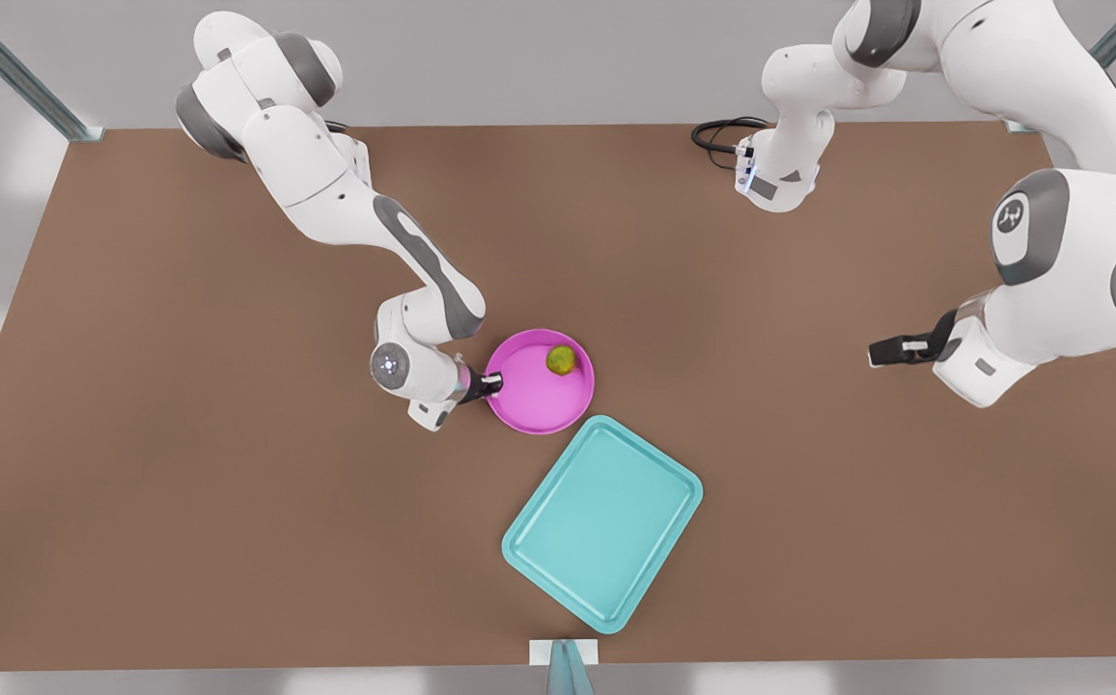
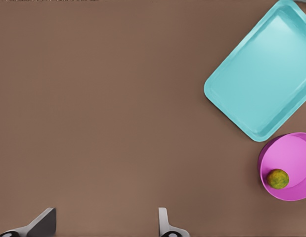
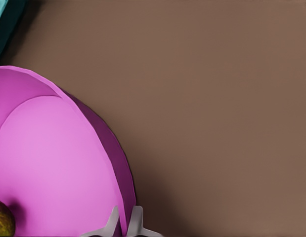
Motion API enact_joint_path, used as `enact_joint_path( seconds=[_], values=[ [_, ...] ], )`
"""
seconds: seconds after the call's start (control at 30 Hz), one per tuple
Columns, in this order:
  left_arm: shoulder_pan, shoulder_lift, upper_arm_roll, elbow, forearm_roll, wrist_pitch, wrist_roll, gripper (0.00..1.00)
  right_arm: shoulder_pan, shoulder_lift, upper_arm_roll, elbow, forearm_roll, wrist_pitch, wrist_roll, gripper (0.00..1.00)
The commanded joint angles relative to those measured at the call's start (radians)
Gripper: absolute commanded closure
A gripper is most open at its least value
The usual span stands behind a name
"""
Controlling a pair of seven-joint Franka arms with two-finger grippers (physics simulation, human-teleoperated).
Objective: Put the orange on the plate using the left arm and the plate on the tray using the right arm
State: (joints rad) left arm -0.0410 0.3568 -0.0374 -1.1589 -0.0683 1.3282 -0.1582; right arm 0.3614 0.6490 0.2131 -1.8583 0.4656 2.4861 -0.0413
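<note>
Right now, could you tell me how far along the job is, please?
Done: the orange lies in the plate. In hand: the right gripper is pinching the plate's rim. Left: the plate is not on the tray yet. The left gripper waits, open.

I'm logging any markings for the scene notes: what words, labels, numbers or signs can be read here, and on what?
No readable words or numbers.
A small white emblem on a grey joint cap of the waiting left arm: a logo, not legible text.
The plate, orange, tray and right gripper carry no markings.
</note>
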Motion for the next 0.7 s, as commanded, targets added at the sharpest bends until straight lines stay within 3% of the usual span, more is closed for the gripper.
enact_joint_path(
  seconds=[0.0, 0.27, 0.37, 0.67],
  values=[
    [-0.007, -0.007, -0.006, 0.001, -0.005, -0.024, 0.023, 0.0, 0.002, -0.003, 0.0, 0.001, -0.004, -0.004, -0.045, 0.79],
    [-0.007, -0.005, -0.013, 0.005, -0.004, -0.026, 0.02, 0.0, -0.013, -0.051, 0.028, -0.025, -0.002, 0.007, -0.062, 0.79],
    [-0.004, -0.004, -0.004, 0.01, 0.002, -0.024, 0.035, 0.0, -0.117, -0.052, 0.103, -0.016, -0.002, -0.012, -0.088, 0.79],
    [0.009, 0.007, 0.001, 0.011, 0.007, 0.002, 0.039, 0.0, -0.128, 0.173, 0.101, 0.405, 0.08, -0.151, -0.074, 0.79]
  ],
)
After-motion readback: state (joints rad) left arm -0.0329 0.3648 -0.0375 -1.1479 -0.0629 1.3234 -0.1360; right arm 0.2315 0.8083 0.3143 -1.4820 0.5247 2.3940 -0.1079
